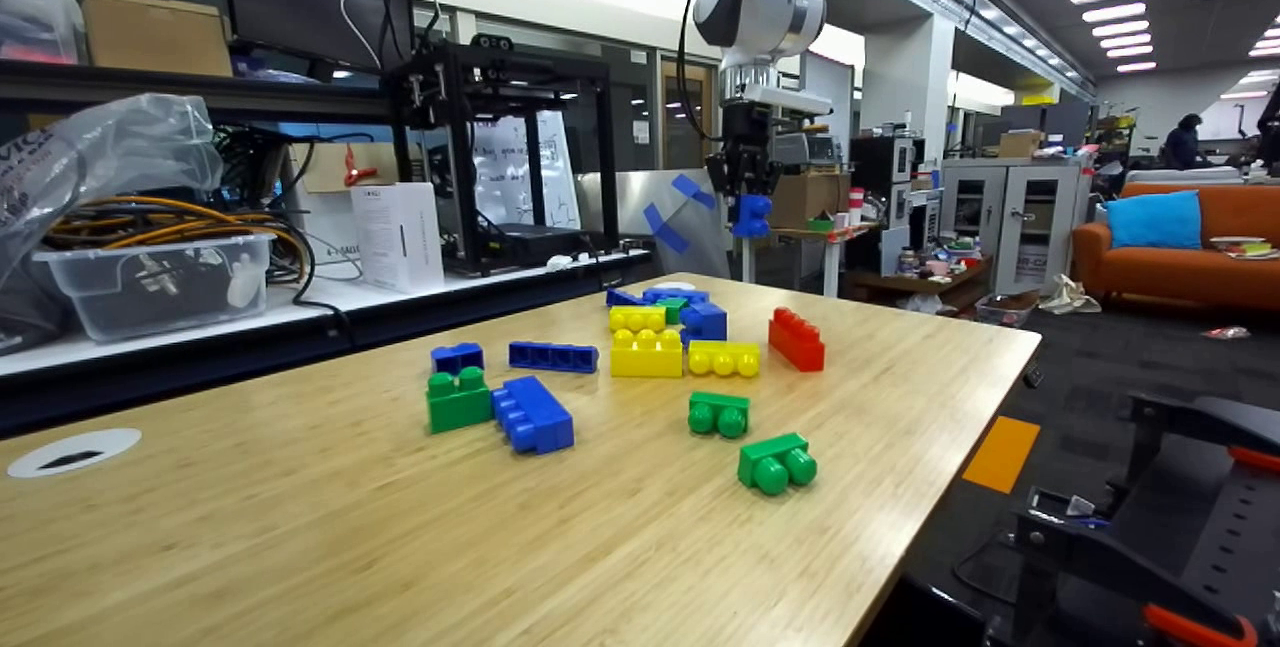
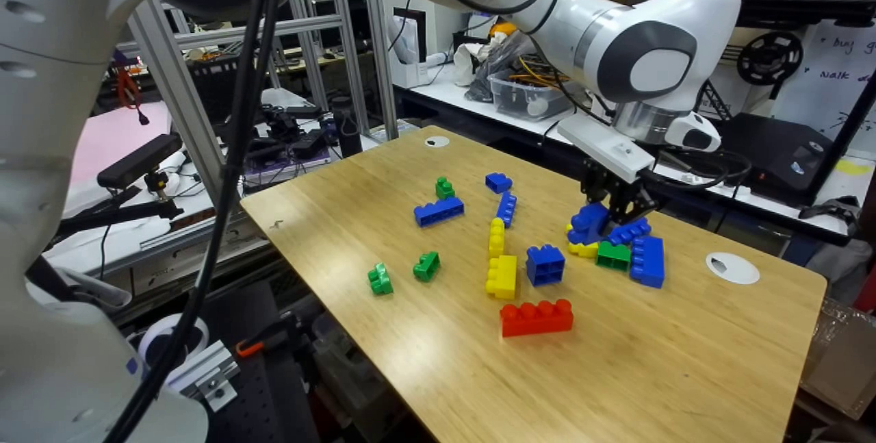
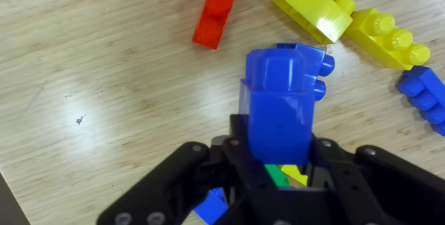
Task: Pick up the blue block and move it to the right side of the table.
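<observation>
Now, gripper: its fingers are grasping the blue block
Table: its right edge is probably calling for a high, level carry, then gentle lowering

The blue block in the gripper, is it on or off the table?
Off: in an exterior view, the blue block hangs with a gap above the table; the wrist view shows the gripper clamping it.

In an exterior view, an orange sofa stands at three o'clock, a clear plastic tub at nine.
</observation>
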